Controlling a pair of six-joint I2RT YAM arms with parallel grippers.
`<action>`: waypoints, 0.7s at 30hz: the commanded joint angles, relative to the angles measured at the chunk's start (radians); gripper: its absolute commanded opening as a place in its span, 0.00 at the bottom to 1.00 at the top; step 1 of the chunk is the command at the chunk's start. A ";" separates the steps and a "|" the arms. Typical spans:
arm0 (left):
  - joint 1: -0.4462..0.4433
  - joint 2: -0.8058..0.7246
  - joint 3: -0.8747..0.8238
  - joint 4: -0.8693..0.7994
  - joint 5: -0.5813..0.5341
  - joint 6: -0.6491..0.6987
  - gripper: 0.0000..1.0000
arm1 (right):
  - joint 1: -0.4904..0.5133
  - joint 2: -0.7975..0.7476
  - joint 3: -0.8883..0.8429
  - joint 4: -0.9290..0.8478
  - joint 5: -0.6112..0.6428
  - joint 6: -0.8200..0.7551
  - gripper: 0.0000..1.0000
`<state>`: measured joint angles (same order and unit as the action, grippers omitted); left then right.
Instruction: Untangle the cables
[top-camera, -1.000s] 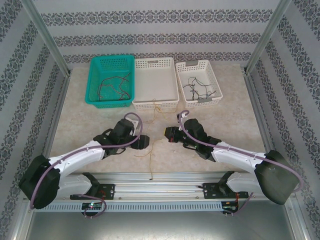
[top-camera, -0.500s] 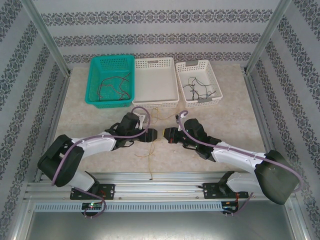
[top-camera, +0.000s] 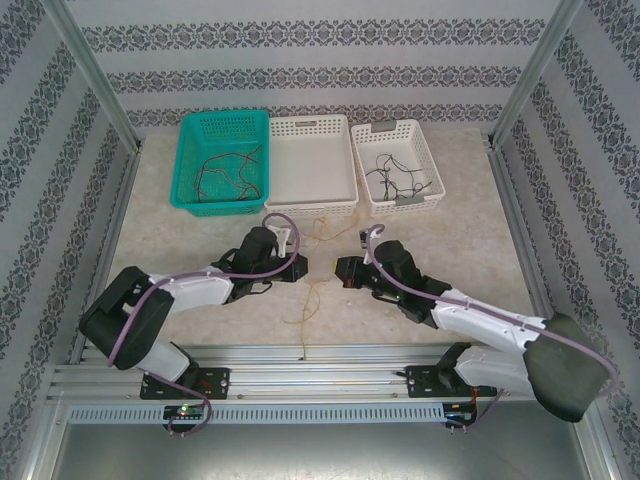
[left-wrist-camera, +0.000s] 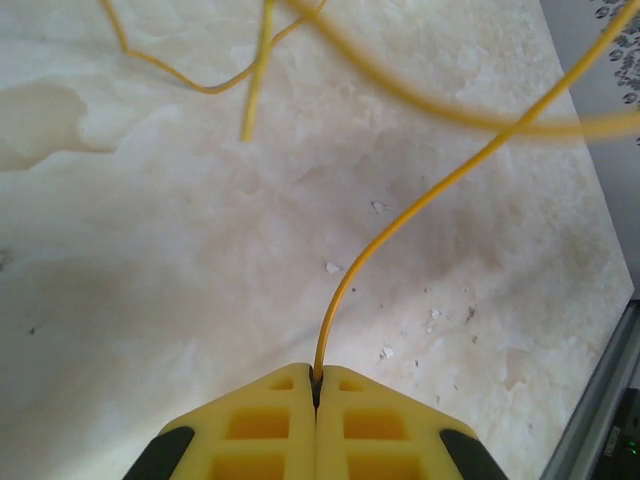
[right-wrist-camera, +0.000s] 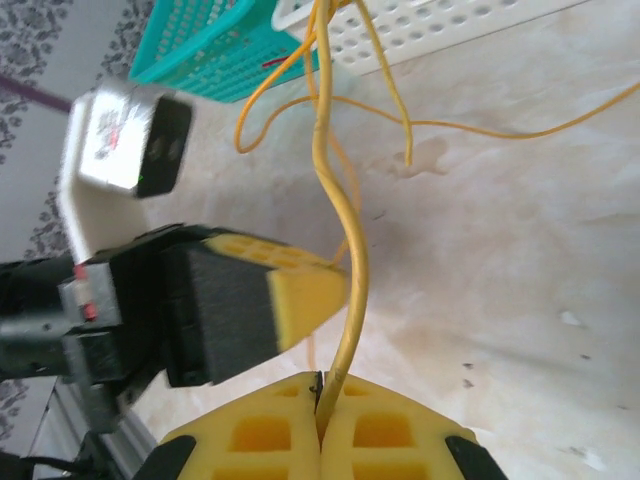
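The pale surface (top-camera: 180, 290) is carrying three baskets at its far edge: teal basket (top-camera: 215, 207) with reddish cables (top-camera: 228, 172), middle white basket (top-camera: 310, 207), right white basket (top-camera: 405, 204) with black cables (top-camera: 398, 178). In front, left pincer (top-camera: 303, 268) and right pincer (top-camera: 343, 272) are facing each other, each pressed together, pinching a strand of the yellow cables (left-wrist-camera: 400, 224) trailing between them.

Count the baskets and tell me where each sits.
3, in a row at the far edge of the table: teal basket on the left, middle white basket beside it, right white basket at the end. None appears hidden.
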<state>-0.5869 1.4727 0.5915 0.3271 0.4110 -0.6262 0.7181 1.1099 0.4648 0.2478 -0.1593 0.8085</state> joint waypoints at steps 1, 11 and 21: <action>0.009 -0.126 -0.043 -0.093 0.000 -0.007 0.00 | -0.061 -0.061 -0.050 -0.097 0.089 0.033 0.00; 0.050 -0.596 -0.030 -0.568 -0.089 -0.041 0.00 | -0.304 -0.195 -0.155 -0.219 0.056 0.086 0.00; 0.263 -0.754 0.272 -0.985 -0.091 -0.005 0.00 | -0.488 -0.246 -0.180 -0.336 0.016 0.084 0.00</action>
<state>-0.3565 0.7311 0.7887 -0.4950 0.3206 -0.6552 0.2588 0.8886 0.3099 -0.0315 -0.1322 0.8879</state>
